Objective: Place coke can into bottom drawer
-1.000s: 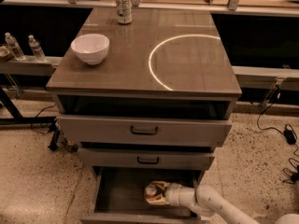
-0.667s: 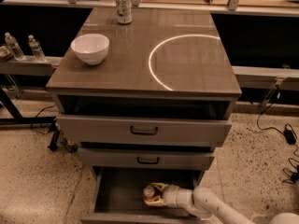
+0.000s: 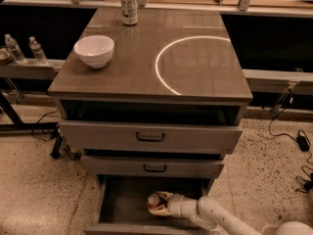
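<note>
The bottom drawer [image 3: 122, 204] is pulled open at the foot of the grey cabinet, and its grey floor shows. My gripper [image 3: 162, 204] reaches into it from the lower right on a white arm. It is half open around the coke can [image 3: 153, 201], which lies tilted with its silver top facing left and up, low over the drawer floor near the middle. The fingers hide most of the can's red body.
The two upper drawers [image 3: 150, 137] with dark handles are partly pulled out above the gripper. On the cabinet top stand a white bowl [image 3: 94, 50] and a silver-green can [image 3: 129, 8]. Cables [image 3: 298, 141] lie on the floor at right, and bottles [image 3: 13, 49] stand at left.
The gripper with the can has shifted slightly left and a little lower inside the bottom drawer. Nothing else has moved.
</note>
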